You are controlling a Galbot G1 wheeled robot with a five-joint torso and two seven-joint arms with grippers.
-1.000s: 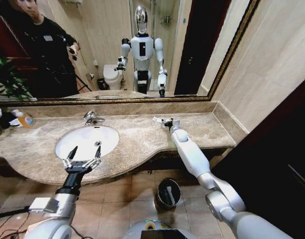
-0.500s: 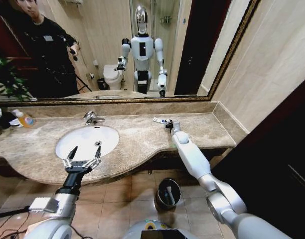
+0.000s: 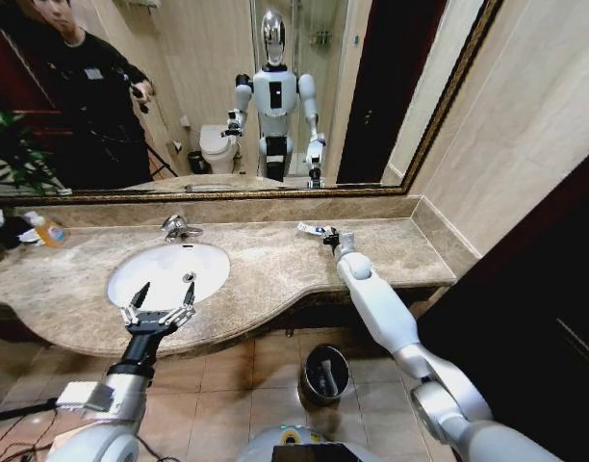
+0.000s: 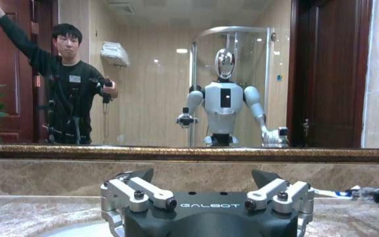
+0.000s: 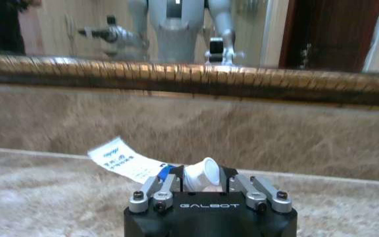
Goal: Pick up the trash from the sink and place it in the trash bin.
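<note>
Meanwhile the right claw [image 5: 199, 183] grips a white tube [image 5: 201, 174] (its flattened body sticking out) near the desk's [image 3: 266, 265] back edge; left claw [image 3: 160, 306] hovers wide above the sink's [image 3: 169, 269] front rim.

Lighting's warm and pretty even, coming from ceiling lights you can spot as small bright dots reflected in the mirror [image 4: 156, 74], with a soft sheen on the marble counter [image 3: 266, 265] and a bright white sink [image 3: 165, 271]. The floor under the counter's front edge sits in shadow, and the head view bends hard at its borders, fisheye style. In the right wrist view the counter's back wall and the mirror reflection look soft and blurry.
</note>
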